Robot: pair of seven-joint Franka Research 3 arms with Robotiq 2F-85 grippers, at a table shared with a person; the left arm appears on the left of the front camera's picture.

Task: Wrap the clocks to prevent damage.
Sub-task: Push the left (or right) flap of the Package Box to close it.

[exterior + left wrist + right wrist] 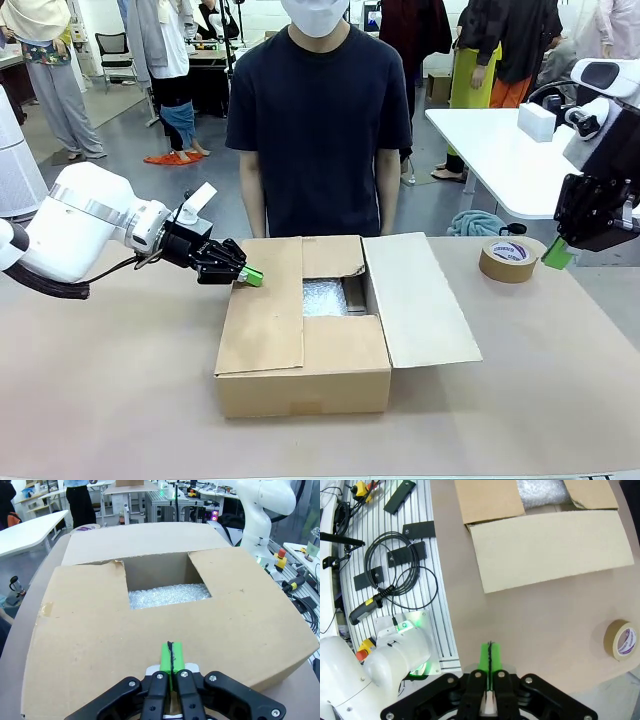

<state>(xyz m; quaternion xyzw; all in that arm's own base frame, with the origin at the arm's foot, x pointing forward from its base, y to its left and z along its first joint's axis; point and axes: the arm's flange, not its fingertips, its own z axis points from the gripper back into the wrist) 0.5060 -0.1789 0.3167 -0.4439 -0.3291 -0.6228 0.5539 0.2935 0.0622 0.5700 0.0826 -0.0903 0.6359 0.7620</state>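
Both pinched together, the left tool (252,277) reaches level toward the box (300,385) mid-frame, and the right tool (557,254) hangs at the right edge.

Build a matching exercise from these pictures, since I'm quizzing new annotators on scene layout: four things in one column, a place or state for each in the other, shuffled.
Things
1. brown cardboard box
2. clear bubble wrap
3. brown roll of packing tape
4. left end effector

Places or states
A. lying inside the box
B. shut, at the box's left side
C. mid-table, top flaps partly open
D. flat on the tan table, to the robot's right of the box

Pairs: 1-C, 2-A, 3-D, 4-B
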